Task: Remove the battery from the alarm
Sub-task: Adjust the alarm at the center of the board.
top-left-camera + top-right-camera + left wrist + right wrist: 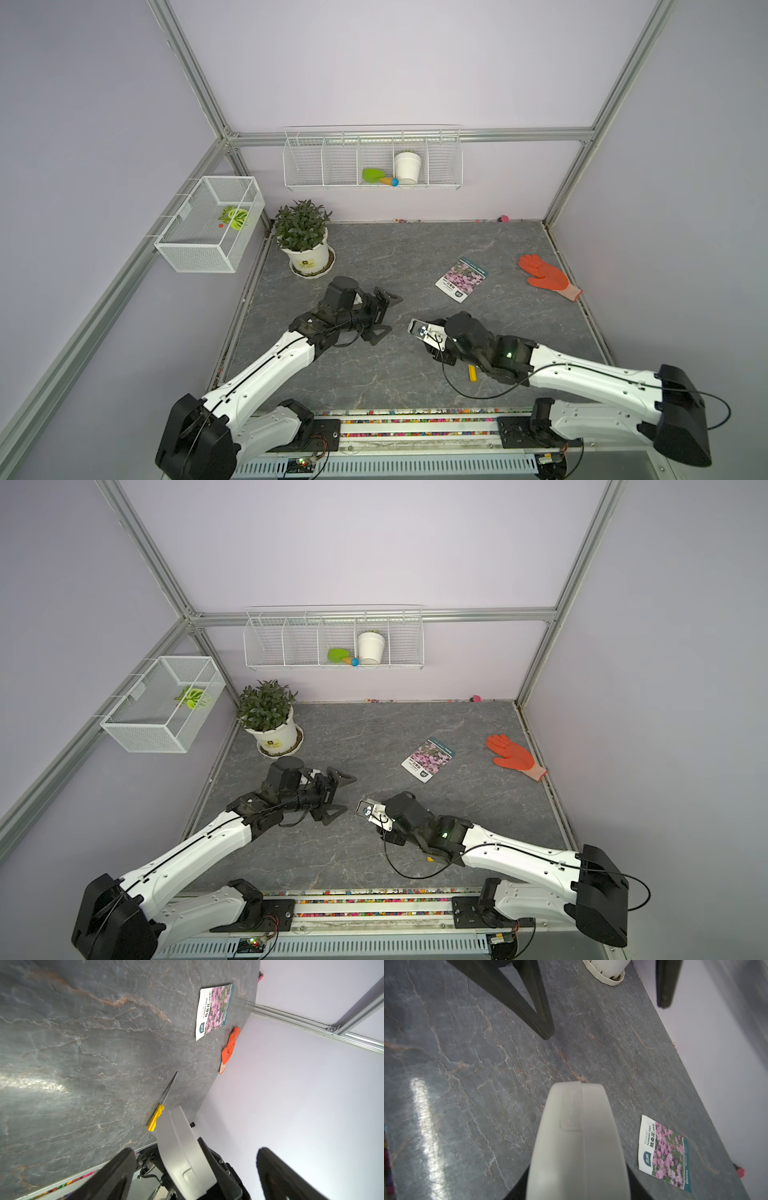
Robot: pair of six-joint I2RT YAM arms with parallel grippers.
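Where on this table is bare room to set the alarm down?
Bare table lies between the potted plant and the seed packet, and near the front edge between left arm and right arm. Crowded around the alarm, with the screwdriver and the open left gripper close by.

The counter (467,1088) has a grey stone-look face veined in white and rust. It is smooth and half-glossy (a bright streak of glare lies on it beside the right fingers (224,1172)). Between those fingers the alarm (577,1136) is white plastic, smooth, with a soft satin sheen. The 2 left fingers (529,1001) are black plastic, matt and slightly grainy. Just beyond their tips, the screwdriver (160,1108) has a glossy yellow plastic handle and a thin bare metal shaft. Farther out from the left fingers, the seed packet (214,1009) is glossy printed paper. The glove (228,1049) near it is orange with a rubbery coating and a paler knit cuff.
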